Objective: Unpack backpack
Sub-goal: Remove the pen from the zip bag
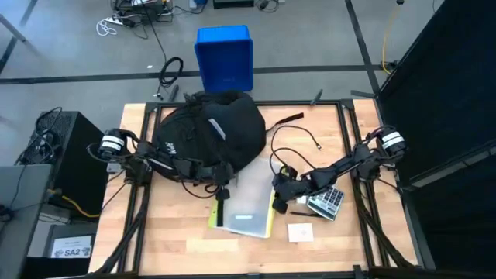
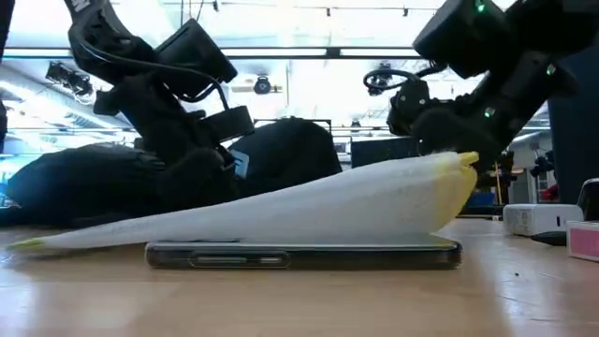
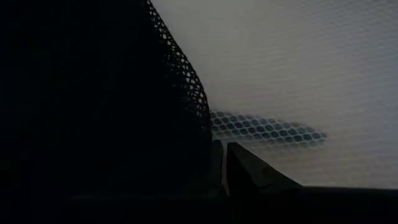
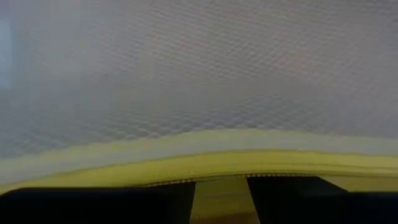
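Observation:
The black backpack (image 1: 209, 132) lies at the table's far left-centre. In front of it is a flat white mesh pouch (image 1: 252, 203) with a yellow edge; it rests on a dark phone (image 2: 299, 254), and its right end is raised. My right gripper (image 1: 280, 192) is shut on that raised end. My left gripper (image 1: 221, 174) sits at the backpack's near edge, fingers together, beside black mesh (image 3: 180, 81) and the pouch (image 3: 298, 74). My right gripper pinches the pouch's yellow edge (image 4: 221, 165) between its two fingers, coming from the table's right. That end (image 2: 463, 173) is lifted off the table while the pouch's left end (image 2: 37, 241) stays down, so the pouch slopes. My left gripper's shut fingers (image 3: 239, 165) lie against the backpack's black mesh; I cannot tell if any is pinched.
A calculator (image 1: 329, 201) and a white card (image 1: 300, 231) lie at the near right. A black cable (image 1: 298, 139) curls to the right of the backpack. A blue plastic box (image 1: 225, 58) stands on the floor beyond the table's far edge.

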You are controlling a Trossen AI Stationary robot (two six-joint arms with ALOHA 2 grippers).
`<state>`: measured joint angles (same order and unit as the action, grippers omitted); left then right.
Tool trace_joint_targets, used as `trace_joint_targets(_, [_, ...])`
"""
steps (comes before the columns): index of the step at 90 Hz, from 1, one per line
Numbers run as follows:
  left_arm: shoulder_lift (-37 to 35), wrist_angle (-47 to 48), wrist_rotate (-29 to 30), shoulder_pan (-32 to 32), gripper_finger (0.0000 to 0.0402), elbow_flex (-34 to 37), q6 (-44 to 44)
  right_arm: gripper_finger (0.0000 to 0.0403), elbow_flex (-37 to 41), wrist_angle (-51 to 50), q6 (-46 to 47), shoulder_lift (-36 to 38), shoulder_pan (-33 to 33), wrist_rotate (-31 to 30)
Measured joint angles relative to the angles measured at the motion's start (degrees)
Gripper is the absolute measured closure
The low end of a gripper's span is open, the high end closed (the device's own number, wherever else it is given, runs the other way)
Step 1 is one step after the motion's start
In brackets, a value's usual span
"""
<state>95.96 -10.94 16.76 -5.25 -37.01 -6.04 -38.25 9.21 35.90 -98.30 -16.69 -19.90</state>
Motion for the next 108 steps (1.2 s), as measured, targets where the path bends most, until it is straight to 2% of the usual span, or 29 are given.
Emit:
trace_joint_targets(23, [0.30,-0.28,-1.48,-0.12,0.0402,0.00,-0.13,0.0226,1.30,4.07,-2.00,-0.01,1.56,0.18])
trace_joint_targets(39, [6.06,-10.47,-4.83,-0.06,0.0402,-0.39,0.25,0.0201,1.30,5.52,-2.59,-0.04,2.74,0.18])
trace_joint_targets(58, [12.71,-10.54,-10.57,-0.12,0.0402,-7.81,1.85,0.0188,1.30,6.49,-3.13,-0.04,2.93,0.26])
trace_joint_targets(77, [13.46,-7.03,-13.61,-2.01,0.0402,-13.21,6.05,0.0183,1.30,7.00,-3.71,-0.04,2.76,0.46])
trace_joint_targets(84, [13.31,-0.24,-12.73,-2.50,0.0402,-15.77,7.28,0.0183,1.30,7.00,-4.09,-0.04,2.29,0.36])
trace_joint_targets(95, [10.94,14.68,-8.00,-3.42,0.0402,-18.98,5.98,0.0189,1.30,6.76,-4.00,-0.04,1.59,0.09])
trace_joint_targets(108, [5.88,19.46,0.40,-6.06,0.0402,-17.40,6.79,0.0200,1.30,6.40,-3.42,-0.07,1.41,0.25])
